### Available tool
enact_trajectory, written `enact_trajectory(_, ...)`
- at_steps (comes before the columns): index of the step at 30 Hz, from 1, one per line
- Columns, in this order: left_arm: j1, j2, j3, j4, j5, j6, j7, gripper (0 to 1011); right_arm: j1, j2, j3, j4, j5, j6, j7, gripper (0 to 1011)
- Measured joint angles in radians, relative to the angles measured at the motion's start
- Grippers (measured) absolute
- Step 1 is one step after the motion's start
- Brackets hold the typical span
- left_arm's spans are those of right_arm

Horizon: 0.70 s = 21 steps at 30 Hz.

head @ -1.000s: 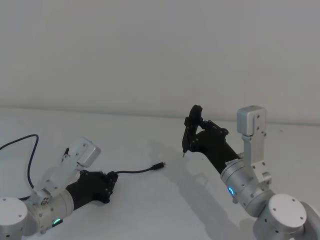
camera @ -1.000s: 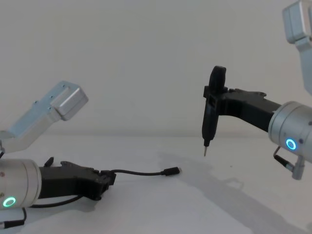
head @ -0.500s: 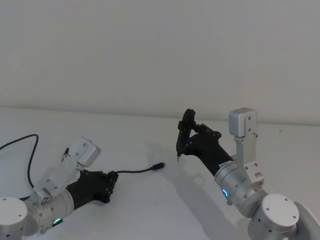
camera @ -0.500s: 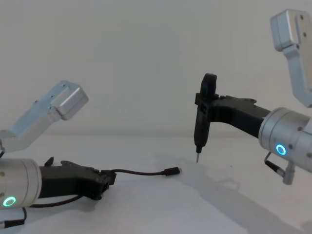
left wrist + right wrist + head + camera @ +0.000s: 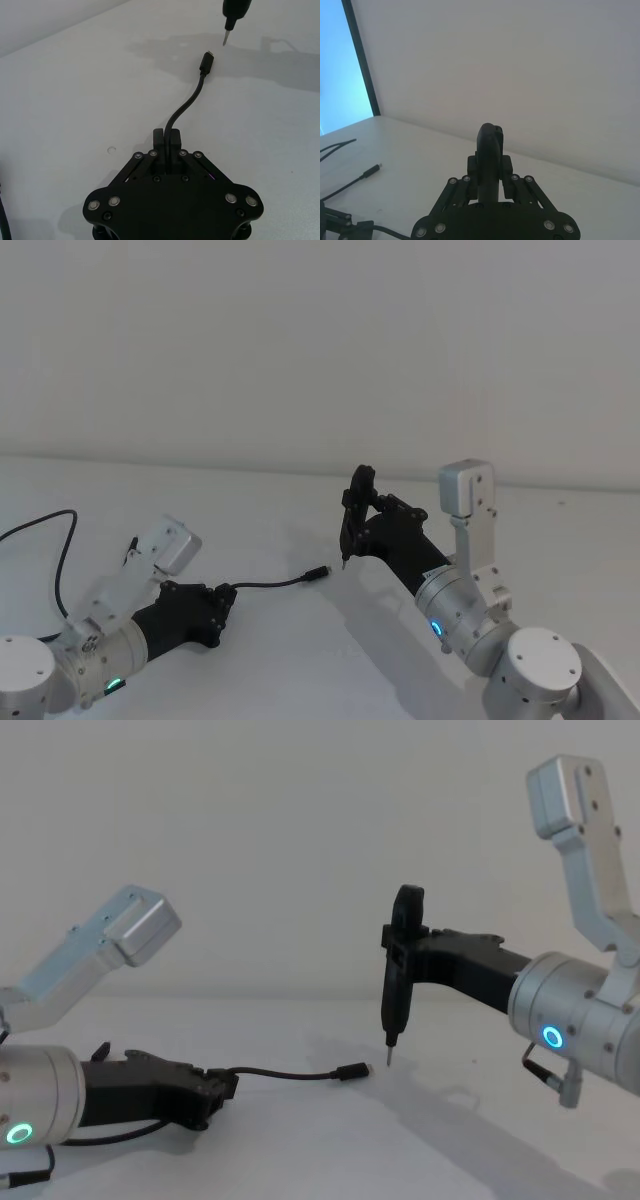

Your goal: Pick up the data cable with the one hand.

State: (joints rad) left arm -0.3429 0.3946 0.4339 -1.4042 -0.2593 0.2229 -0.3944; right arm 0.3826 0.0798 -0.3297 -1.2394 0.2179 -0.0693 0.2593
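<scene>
Cable (image 5: 268, 583) lies on the white table (image 5: 300, 660), its near end pinched in your left gripper (image 5: 168, 141), jaws pressed together on it, low at the table's left; the plug (image 5: 352, 1071) rests on the surface just beside the tip of a black pen-like tool (image 5: 397, 975) clamped upright in your right gripper (image 5: 490, 176). By the look of it the grasp is made; next, lower the right arm steadily so the tool's tip meets the plug.
</scene>
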Motion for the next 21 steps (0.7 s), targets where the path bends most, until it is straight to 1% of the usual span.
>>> enact_trajectory(12,0.000,0.000,0.000,0.000,0.000,0.000,0.000,61,0.021,-0.019,-0.005,0.045,-0.012,-0.002,0.009,274)
enact_trajectory(21,0.000,0.000,0.000,0.000,0.000,0.000,0.000,61,0.034,-0.027,-0.008,0.064,-0.014,-0.005,0.015,274)
